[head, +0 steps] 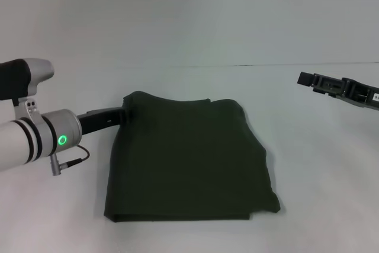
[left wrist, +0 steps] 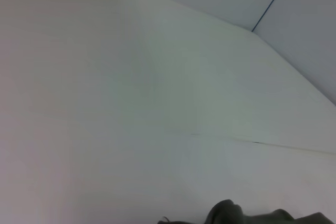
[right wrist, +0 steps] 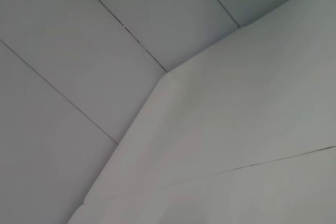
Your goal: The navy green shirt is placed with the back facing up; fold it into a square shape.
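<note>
Left gripper [head: 121, 115] sits at the far left corner of the navy green shirt [head: 186, 158], its black tip right against the cloth edge; I cannot tell whether it is pinching the fabric or just touching it (the fingertips are hidden by the fold). On my head view the shirt lies folded into a rough rectangle in the middle of the white table [head: 189, 39], plain side up. Right gripper [head: 308, 79] hovers well off to the shirt's right, above the table; its finger state I cannot tell either.
</note>
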`<action>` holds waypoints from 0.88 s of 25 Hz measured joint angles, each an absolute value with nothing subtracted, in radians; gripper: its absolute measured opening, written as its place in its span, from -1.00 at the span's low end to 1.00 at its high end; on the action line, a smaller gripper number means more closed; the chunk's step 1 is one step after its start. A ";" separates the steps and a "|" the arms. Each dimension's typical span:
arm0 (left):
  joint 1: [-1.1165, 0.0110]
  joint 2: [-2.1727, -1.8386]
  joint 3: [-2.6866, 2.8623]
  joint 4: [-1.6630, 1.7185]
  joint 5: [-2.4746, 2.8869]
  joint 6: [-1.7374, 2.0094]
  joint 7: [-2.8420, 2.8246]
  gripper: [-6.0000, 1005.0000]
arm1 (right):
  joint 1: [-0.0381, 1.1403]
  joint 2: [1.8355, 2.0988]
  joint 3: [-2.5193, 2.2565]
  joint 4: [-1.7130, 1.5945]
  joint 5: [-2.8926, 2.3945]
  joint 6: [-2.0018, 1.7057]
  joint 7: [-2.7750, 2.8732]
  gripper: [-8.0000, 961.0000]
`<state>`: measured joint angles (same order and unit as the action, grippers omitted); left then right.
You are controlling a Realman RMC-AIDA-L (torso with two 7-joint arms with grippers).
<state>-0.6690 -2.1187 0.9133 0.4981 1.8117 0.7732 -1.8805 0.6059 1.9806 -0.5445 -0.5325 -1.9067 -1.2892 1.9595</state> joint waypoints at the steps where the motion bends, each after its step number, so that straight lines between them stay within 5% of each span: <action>1: -0.673 -2.117 0.914 0.498 1.812 0.773 -1.881 -0.95 | 0.606 1.981 -0.544 -0.532 -1.907 -1.288 1.958 0.74; 18: -0.634 -2.111 0.907 0.574 1.817 0.781 -1.925 -0.91 | 0.598 1.982 -0.544 -0.535 -1.903 -1.293 1.956 0.73; 22: -0.550 -2.115 0.903 0.708 1.810 0.795 -1.960 -0.58 | 0.596 1.982 -0.536 -0.540 -1.899 -1.310 1.940 0.73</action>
